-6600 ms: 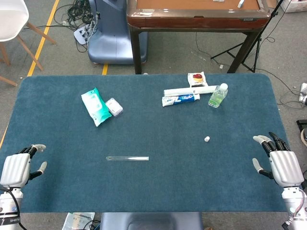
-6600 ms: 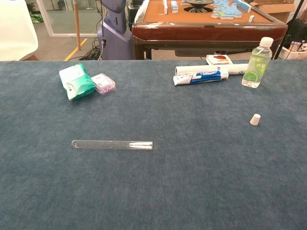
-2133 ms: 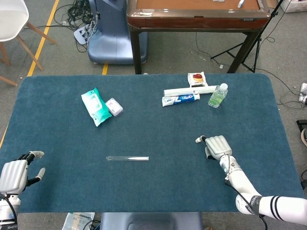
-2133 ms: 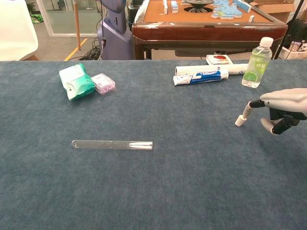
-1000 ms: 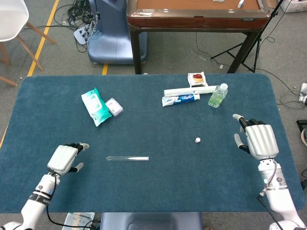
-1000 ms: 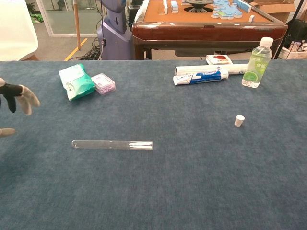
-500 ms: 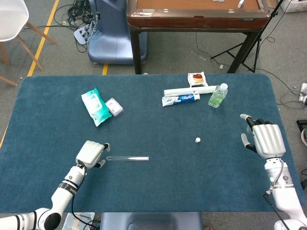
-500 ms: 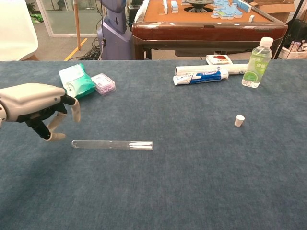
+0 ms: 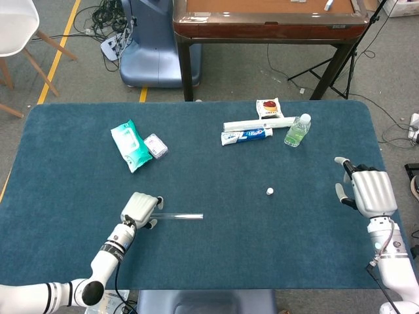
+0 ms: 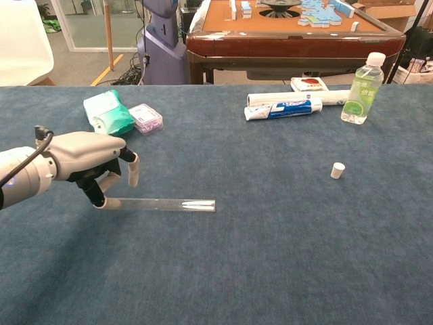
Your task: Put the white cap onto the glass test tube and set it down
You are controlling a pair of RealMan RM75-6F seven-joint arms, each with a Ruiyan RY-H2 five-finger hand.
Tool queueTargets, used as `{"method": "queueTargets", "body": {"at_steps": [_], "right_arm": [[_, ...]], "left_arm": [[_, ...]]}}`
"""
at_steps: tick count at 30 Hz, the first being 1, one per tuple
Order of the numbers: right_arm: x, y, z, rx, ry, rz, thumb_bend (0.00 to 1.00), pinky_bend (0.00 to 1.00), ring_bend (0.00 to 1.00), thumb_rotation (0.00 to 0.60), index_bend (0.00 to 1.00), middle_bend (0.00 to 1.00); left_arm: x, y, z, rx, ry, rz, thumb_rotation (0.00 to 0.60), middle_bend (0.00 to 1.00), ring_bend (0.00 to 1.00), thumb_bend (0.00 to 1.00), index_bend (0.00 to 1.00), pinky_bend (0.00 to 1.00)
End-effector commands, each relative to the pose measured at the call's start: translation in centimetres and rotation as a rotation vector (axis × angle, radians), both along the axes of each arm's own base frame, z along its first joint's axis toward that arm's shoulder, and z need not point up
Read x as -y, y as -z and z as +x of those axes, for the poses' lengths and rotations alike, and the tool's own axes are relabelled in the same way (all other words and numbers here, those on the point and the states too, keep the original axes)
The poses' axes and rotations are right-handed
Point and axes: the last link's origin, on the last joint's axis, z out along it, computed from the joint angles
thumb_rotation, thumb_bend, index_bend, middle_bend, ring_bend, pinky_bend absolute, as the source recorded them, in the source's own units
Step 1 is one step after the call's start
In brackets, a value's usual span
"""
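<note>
Blue felt table (image 9: 216, 261), brown wooden table beyond its far edge. Glass test tube (image 10: 162, 204) lying flat near the front, left of centre. Left hand (image 10: 91, 162) right over the tube's left end, fingers curled down around it, one fingertip at the felt beside the glass; actual grip hard to tell. White cap (image 10: 337, 170) standing alone on the felt, well apart to the right. Right hand (image 9: 370, 191) up by the right edge, fingers spread, holding nothing. Green packet (image 9: 131, 145), toothpaste tube (image 9: 247, 136) and small bottle (image 9: 297, 130) along the back.
</note>
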Motion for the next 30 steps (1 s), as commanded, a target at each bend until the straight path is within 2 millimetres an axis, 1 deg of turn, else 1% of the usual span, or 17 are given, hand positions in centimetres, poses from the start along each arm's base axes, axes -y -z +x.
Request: {"method": "queueTargets", "body": {"at_steps": [1, 18, 23, 30], "right_arm": [[-0.1, -0.1, 0.0, 0.003, 0.003, 0.001, 0.41, 0.49, 0.43, 0.6, 0.25, 0.54], [-0.6, -0.7, -0.6, 0.012, 0.025, 0.009, 0.41, 0.49, 0.44, 0.6, 0.25, 0.55], [-0.8, -0.9, -0.9, 0.012, 0.032, 0.003, 0.41, 0.49, 0.44, 0.6, 0.25, 0.55], [-1.0, -1.2, -1.2, 0.014, 0.039, -0.003, 0.41, 0.49, 0.44, 0.6, 0.25, 0.55]], "left_arm": [[-0.2, 0.6, 0.6, -0.001, -0.003, -0.011, 0.6, 0.82, 0.88, 0.25, 0.44, 0.98], [-0.5, 3.1, 2.4, 0.026, -0.04, -0.042, 0.6, 0.83, 0.89, 0.25, 0.44, 0.99], [-0.7, 3.5, 2.7, 0.032, -0.049, -0.043, 0.6, 0.83, 0.9, 0.25, 0.45, 1.0], [-0.9, 3.8, 2.6, 0.03, -0.064, -0.041, 0.6, 0.84, 0.9, 0.25, 0.48, 1.0]]}}
